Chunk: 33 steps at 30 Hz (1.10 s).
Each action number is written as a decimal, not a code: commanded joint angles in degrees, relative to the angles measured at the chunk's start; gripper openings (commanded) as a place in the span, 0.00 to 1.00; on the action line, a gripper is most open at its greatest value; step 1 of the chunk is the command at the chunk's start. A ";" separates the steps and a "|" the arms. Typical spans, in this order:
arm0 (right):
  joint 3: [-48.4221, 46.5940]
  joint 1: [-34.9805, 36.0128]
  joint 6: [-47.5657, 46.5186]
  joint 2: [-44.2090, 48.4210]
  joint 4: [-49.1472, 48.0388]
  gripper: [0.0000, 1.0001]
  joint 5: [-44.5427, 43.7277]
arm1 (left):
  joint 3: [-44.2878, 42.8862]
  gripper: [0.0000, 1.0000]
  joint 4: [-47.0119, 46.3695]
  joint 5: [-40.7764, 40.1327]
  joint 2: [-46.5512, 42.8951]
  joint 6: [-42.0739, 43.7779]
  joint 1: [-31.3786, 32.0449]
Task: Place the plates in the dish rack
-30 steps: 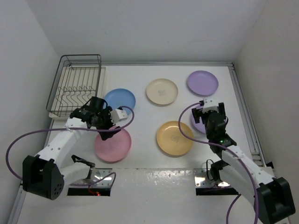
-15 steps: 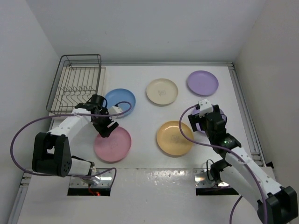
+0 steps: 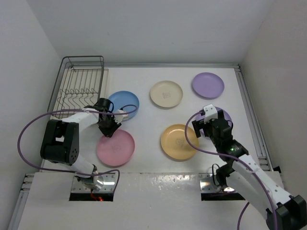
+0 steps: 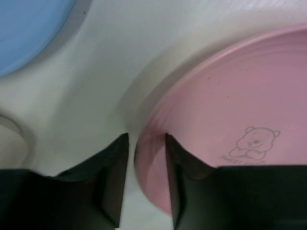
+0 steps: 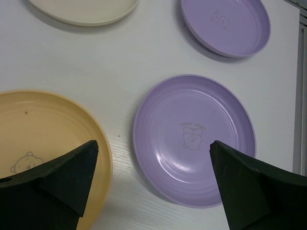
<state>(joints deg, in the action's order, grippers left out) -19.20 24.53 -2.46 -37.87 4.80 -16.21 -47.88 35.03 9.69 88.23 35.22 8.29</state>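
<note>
The pink plate (image 3: 115,148) lies flat at the near left. My left gripper (image 3: 109,129) is down at its far rim. In the left wrist view its jaws (image 4: 146,143) straddle the pink rim (image 4: 230,110), drawn narrow; a thin strip of table still shows between the outer finger and the rim. My right gripper (image 3: 211,127) hovers wide open and holds nothing, above the nearer lilac plate (image 5: 192,139), which the arm partly hides from above. Blue (image 3: 123,101), cream (image 3: 166,94), orange-yellow (image 3: 178,142) and a second lilac plate (image 3: 207,85) lie flat. The dish rack (image 3: 82,58) holds no plates.
The rack stands in the far left corner against the left wall. A raised rail (image 3: 249,110) runs along the table's right edge. The left arm's purple cable (image 3: 29,134) loops out over the near left.
My left gripper dropped onto the pink plate's far rim and its jaws narrowed around it. The right gripper drifted slightly nearer, still wide open.
</note>
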 commanded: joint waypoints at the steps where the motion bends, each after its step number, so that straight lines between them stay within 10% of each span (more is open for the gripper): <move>1: -1.36 1.21 1.05 0.60 -1.02 1.00 0.39 | 1.29 0.33 -0.40 1.99 0.37 0.20 -0.38; 5: -1.63 2.18 -0.18 0.34 -0.49 1.00 -1.19 | 1.82 0.01 1.61 3.40 -2.88 -0.94 -0.38; 13: 3.63 2.27 11.34 4.19 -11.29 1.00 -3.06 | -9.67 0.00 13.21 8.06 -12.10 -2.87 0.14; 22: -4.25 2.18 13.97 -2.72 -1.58 0.88 2.77 | -32.24 0.00 25.09 6.93 -15.10 -6.74 0.14; 33: -3.74 2.10 14.94 -3.88 -10.24 0.77 -1.81 | -50.63 0.00 8.23 -41.05 -11.33 -19.31 -12.42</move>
<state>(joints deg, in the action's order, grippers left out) -22.83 26.44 11.79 -42.61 0.19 -16.05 -92.86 50.39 -15.92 75.96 20.14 -0.91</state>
